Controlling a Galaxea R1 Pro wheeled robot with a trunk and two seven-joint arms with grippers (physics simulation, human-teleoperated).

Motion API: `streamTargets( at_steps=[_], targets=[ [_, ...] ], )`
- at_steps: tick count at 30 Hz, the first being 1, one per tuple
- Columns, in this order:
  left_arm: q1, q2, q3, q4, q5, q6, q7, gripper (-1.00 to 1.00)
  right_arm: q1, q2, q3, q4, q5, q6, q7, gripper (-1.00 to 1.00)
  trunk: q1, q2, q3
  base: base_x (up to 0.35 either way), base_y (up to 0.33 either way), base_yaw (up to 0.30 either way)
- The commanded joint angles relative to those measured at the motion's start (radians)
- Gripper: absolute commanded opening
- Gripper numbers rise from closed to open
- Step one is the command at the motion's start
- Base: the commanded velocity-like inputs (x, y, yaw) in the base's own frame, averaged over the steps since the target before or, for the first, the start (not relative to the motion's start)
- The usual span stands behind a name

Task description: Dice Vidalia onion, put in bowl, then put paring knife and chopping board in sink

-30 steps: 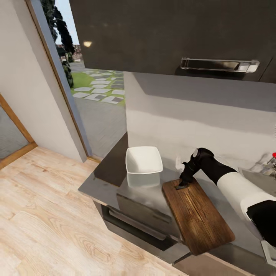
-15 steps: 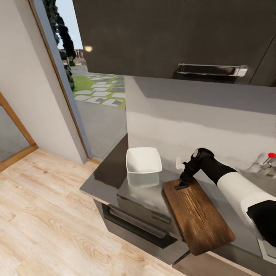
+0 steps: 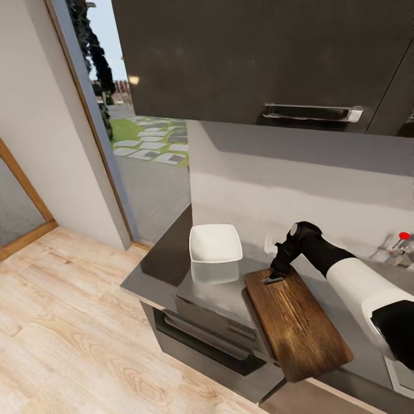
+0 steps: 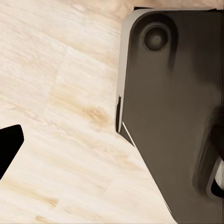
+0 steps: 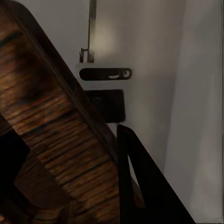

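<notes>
head cam: i've got the right gripper down at the far, handle-slot end of the chopping board, a dark brown wood-grain slab with rounded corners, held up just above the glossy dark grey countertop and overhanging its pale front edge a bit. jaws are pinched on the board's end. the white squarish bowl with rounded corners sits on the counter just beside the board's far end, not touching. chrome tap with red knob shows at the right edge. dark matte upper cabinet with a steel bar handle overhead, pale plank floor below.

left wrist: pale wood-grain floor and a dark rounded-corner panel; can't tell the jaw state.

right wrist: board's coarse grain close up, one dark finger lying against its rounded edge.
</notes>
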Motion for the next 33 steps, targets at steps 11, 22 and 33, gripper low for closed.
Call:
streamTargets(
  at_steps=[11, 22, 33],
  targets=[
    [0.000, -0.024, 0.001, 0.000, 0.000, -0.129, -0.003, 1.00, 0.000, -0.045, -0.002, -0.004, -0.003, 0.050, 0.001, -1.00, 0.001, -0.002, 0.016, 0.000, 0.000, 0.000],
    [0.000, -0.028, -0.001, 0.013, 0.001, -0.143, -0.005, 1.00, 0.000, -0.075, -0.010, -0.004, -0.004, 0.204, -0.074, -1.00, 0.001, -0.002, 0.033, 0.000, 0.000, 0.000],
    [0.000, -0.029, -0.001, 0.018, 0.001, -0.143, -0.005, 1.00, -0.001, -0.075, -0.010, -0.012, -0.006, 0.247, -0.081, -1.00, 0.001, -0.002, 0.041, 0.000, 0.000, -0.012]
  ],
)
